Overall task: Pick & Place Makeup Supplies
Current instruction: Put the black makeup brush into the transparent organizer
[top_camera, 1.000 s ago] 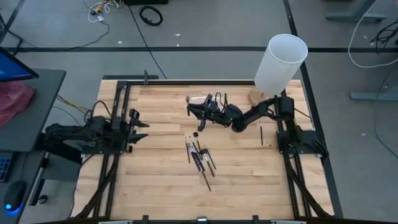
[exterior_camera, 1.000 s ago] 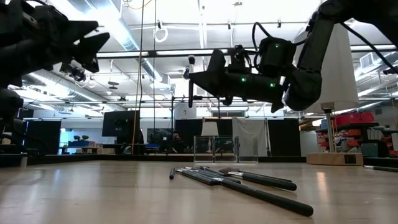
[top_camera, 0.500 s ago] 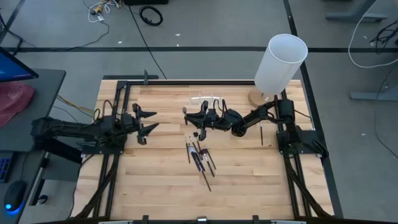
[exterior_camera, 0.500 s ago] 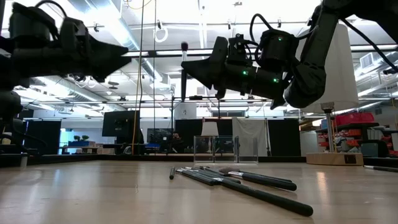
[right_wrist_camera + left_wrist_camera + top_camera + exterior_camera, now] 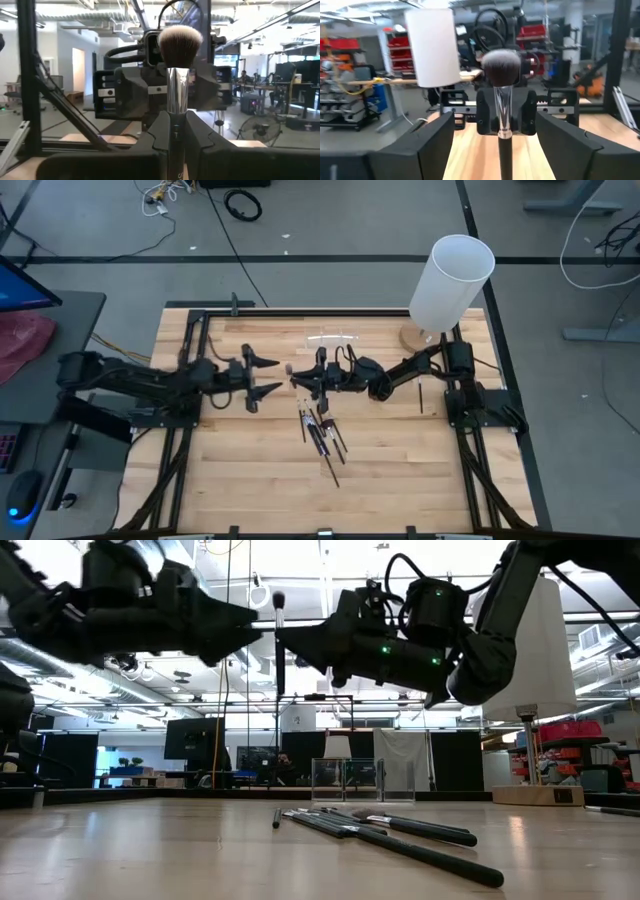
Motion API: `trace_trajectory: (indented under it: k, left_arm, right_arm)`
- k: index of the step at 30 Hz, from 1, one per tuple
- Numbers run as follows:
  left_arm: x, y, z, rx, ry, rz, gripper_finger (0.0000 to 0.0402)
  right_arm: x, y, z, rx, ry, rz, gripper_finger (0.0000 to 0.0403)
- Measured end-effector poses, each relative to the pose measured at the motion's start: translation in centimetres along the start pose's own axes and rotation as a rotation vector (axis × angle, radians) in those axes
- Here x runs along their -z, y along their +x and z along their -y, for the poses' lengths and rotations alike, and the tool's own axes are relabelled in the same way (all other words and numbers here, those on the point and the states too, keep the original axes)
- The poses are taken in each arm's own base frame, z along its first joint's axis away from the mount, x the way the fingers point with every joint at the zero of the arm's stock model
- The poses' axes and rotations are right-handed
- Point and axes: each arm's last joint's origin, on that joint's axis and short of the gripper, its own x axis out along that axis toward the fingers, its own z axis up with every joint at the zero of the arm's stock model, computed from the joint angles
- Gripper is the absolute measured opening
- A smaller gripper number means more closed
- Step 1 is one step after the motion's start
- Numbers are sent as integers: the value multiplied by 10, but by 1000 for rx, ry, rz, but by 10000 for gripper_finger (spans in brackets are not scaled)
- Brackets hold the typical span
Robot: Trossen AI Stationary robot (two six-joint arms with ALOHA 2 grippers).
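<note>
My right gripper (image 5: 300,377) is shut on a black-handled makeup brush (image 5: 177,95) with a silvery ferrule and a round bristle head (image 5: 278,602). It holds the brush upright, high above the middle of the table. My left gripper (image 5: 272,375) faces it from the table's left, open. In the left wrist view its two fingers stand on either side of the brush (image 5: 502,100) without touching it. The other makeup supplies (image 5: 322,435) lie in a loose pile flat on the wood below. My right gripper pinches the brush's black handle (image 5: 176,137) just below the ferrule between its two fingers. The fingers come nearly level from the table's right and lie across the handle. The brush stands upright with its bristles up, lifted clear of the table.
A small clear holder (image 5: 330,338) stands at the far middle of the table. A tall white cylinder (image 5: 450,280) stands at the far right corner. One dark stick (image 5: 420,395) lies near the right arm's base. Bare wood lies toward the near edge.
My left gripper has travelled from its base toward the table's right, up to the brush. My right gripper has carried the brush away from the clear holder toward the left gripper, tipping upward a little. The brush's head stands higher than before.
</note>
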Motion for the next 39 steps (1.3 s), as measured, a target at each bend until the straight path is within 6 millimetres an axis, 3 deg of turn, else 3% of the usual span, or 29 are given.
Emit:
trace_trajectory:
  k: [10, 22, 29, 34, 39]
  left_arm:
    - [-4, 38, 5, 72, 16, -13, 235]
    - [-7, 41, 6, 100, 16, 4, 95]
    - [-7, 41, 7, 126, 17, -3, 54]
    - [-5, 40, 8, 134, 22, -20, 54]
    - [-6, 41, 2, 100, 18, -13, 53]
  right_arm:
    - [0, 1, -9, -21, -2, -5, 21]
    - [1, 1, -11, -24, -17, -13, 22]
    - [1, 1, -12, -29, -23, -16, 26]
    - [4, 1, -11, -22, 6, -50, 60]
    - [12, -6, -3, 25, 80, -247, 137]
